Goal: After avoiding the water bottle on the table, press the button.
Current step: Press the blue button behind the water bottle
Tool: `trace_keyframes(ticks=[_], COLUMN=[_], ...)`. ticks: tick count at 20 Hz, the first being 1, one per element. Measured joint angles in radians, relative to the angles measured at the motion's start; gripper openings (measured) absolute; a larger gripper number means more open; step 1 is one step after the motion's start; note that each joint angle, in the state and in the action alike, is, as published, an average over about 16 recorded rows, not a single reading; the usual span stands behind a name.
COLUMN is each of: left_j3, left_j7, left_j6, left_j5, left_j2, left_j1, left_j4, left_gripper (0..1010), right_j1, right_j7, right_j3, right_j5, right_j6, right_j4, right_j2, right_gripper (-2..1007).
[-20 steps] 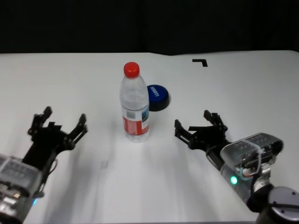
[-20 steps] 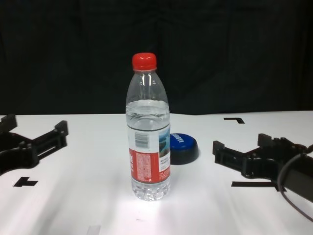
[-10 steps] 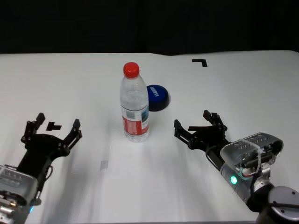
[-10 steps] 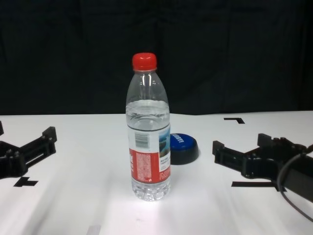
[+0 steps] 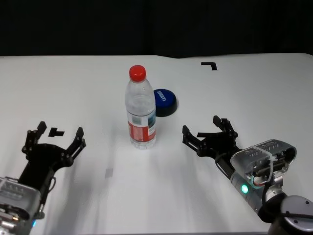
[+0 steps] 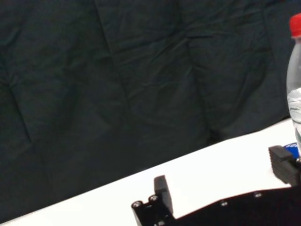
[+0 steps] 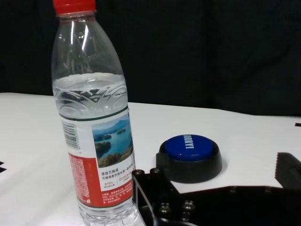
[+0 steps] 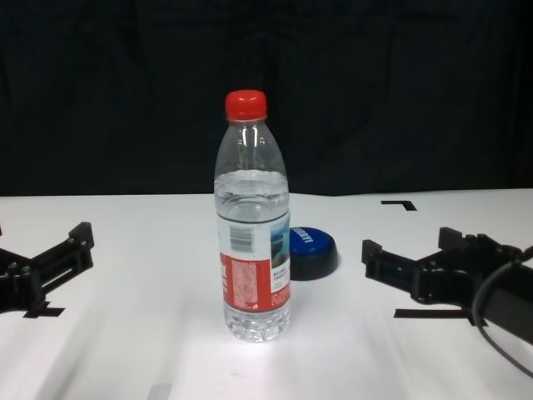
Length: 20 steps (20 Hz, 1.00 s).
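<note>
Tall clear plastic water bottle point(image 5: 141, 108) upright on white table point(image 5: 73, 93), low blue dome button point(image 5: 165, 102) just behind it, left gripper point(image 5: 55, 141) and right gripper point(image 5: 207, 133) spread wide, grasping nothing

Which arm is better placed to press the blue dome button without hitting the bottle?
Right. The open right hand has a clear line to the blue dome button. For the open left hand, the red-capped clear plastic water bottle stands in the way.
</note>
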Motion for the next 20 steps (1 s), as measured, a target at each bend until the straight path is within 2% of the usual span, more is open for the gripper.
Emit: trace_keyframes(ticks=[9,20], left_j3=[0.005,0.019], left_j7=[-0.007,-0.027], left_j6=[0.010,0.025], left_j5=[0.006,0.003], left_j2=[-0.007,0.006], left_j1=[-0.023,-0.105], left_j4=[0.016,0.075], left_gripper=[1003,1003], right_j1=[0.000,0.000], right_j7=[0.000,0.000], right_j3=[0.000,0.000], right_j5=[0.000,0.000], right_j6=[0.000,0.000], right_j4=[0.000,0.000], right_j2=[0.000,0.000], right_gripper=[1003,1003])
